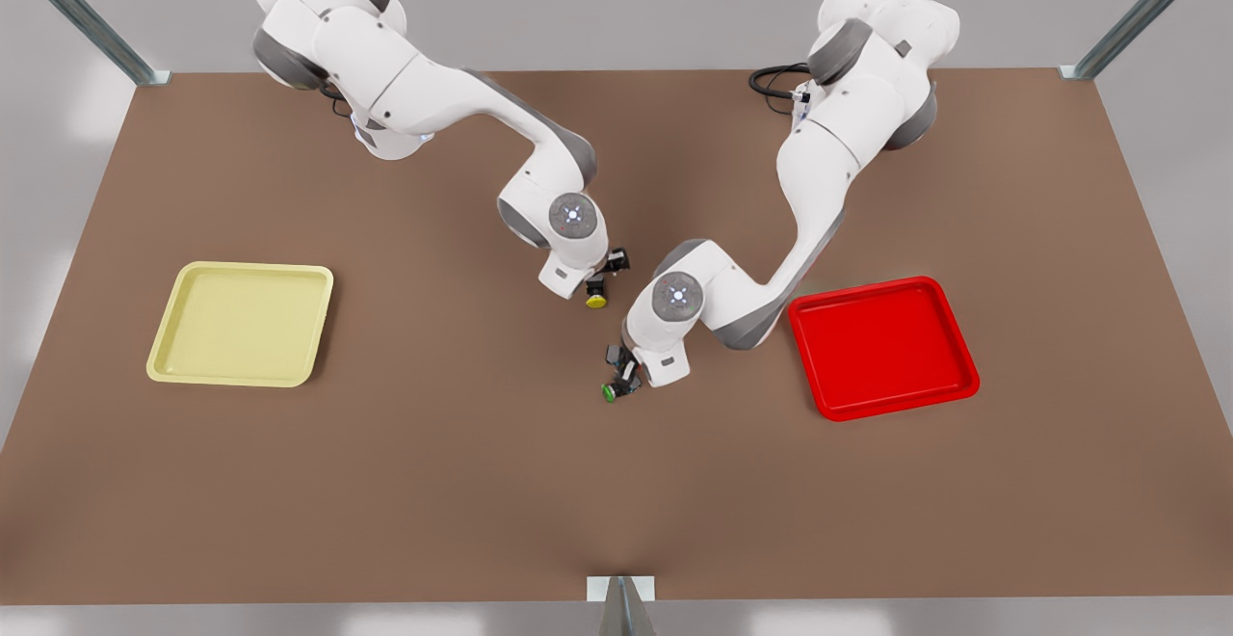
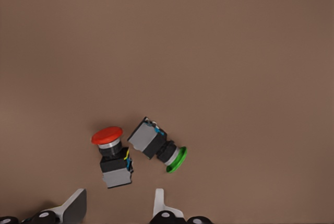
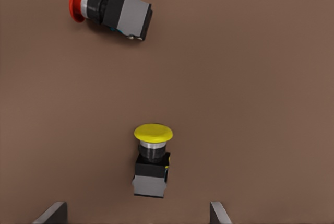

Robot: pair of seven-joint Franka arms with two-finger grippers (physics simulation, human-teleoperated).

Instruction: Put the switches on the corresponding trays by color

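Three switches lie on the table (image 1: 482, 482) between the trays: one yellow switch (image 3: 151, 160), one red switch (image 2: 112, 156), one green switch (image 2: 158, 145). One yellow tray (image 1: 241, 324) and one red tray (image 1: 882, 347) hold nothing. Left gripper (image 2: 120, 211) hovers fingers apart by the red switch, right gripper (image 3: 133, 214) likewise over the yellow.

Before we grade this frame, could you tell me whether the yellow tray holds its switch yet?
Empty. The yellow tray shows bare; the yellow switch lies on the table below the open right gripper.

glossy plastic red tray (image 1: 883, 347), matt brown table (image 1: 482, 482), smooth white arms.
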